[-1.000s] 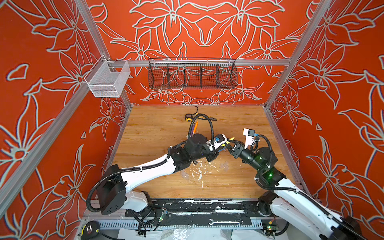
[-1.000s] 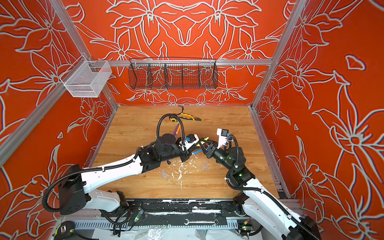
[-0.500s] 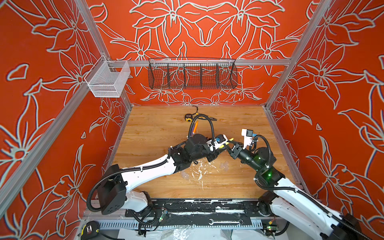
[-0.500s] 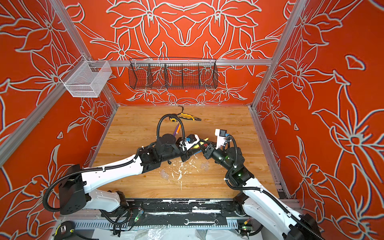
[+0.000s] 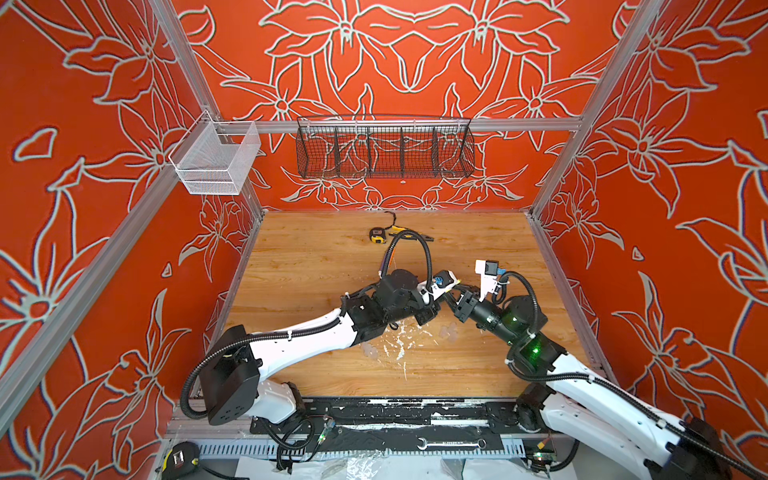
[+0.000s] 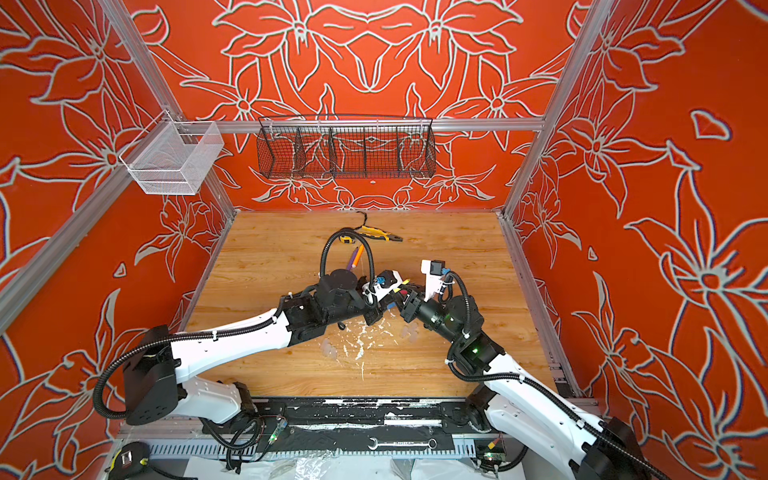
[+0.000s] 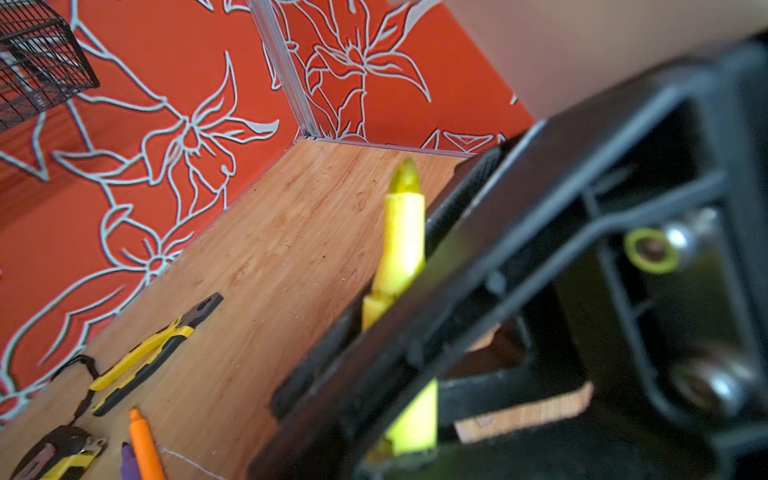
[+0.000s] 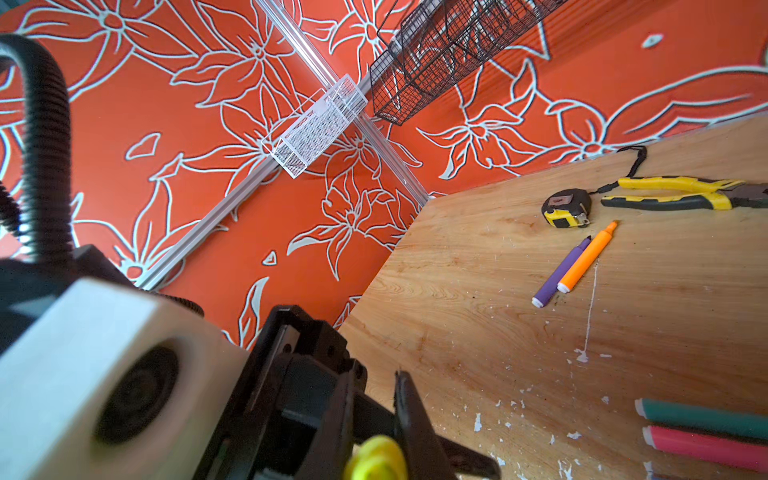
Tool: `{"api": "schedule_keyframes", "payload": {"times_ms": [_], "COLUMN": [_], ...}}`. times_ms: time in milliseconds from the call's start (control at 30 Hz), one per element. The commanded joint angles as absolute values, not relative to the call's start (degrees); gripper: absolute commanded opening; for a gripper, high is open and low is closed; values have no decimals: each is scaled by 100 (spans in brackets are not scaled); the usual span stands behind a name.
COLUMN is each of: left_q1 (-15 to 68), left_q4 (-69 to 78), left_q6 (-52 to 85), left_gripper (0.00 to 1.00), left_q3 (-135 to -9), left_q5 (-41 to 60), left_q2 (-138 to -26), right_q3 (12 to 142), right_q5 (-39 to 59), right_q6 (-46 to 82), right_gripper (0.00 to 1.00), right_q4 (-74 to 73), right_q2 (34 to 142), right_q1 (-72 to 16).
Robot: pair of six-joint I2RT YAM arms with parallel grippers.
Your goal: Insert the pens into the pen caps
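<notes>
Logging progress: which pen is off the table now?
The yellow pen, gripped in the air; the purple pen, orange pen, green pen and pink-red pen lie on the wood.

Back of the surface (image 5: 316, 266): tape measure (image 6: 346, 238), with pliers (image 6: 380, 234) just to its right. In front of those, two pens (image 8: 584, 259) lie side by side. The left arm (image 5: 307, 336) and right arm (image 5: 582, 382) meet mid-surface, a lone pen (image 7: 401, 232) up between them. Just in front of that lie some caps (image 5: 448, 331), more caps (image 5: 370, 350) further left. A wrench (image 5: 451, 444) lies past the front edge.
</notes>
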State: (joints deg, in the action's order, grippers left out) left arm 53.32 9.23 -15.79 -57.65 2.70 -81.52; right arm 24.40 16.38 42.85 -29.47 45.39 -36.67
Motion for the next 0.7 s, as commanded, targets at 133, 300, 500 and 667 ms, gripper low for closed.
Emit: {"api": "schedule_keyframes", "payload": {"times_ms": [133, 300, 500, 667], "left_q1": [5309, 5301, 5300, 5300], "left_q4": [1986, 2711, 1433, 557], "left_q6": [-921, -532, 461, 1304], "left_gripper": [0, 0, 0, 0], "left_q3": [-5476, -4851, -5388, -5534], "left_q5": [-1271, -1556, -2022, -1803], "left_q2": [-7867, -7255, -6955, -6506], "right_q3": [2504, 2660, 2856, 3254], "right_q5": [1021, 242, -80, 169], "right_q6": [4273, 4275, 4319, 4249], "right_gripper": [60, 65, 62, 53], "right_q4": [-2560, -1167, 361, 1521], "right_q2": [4282, 3841, 3280, 3729], "right_q1": [-3727, -3727, -3727, -3735]}}
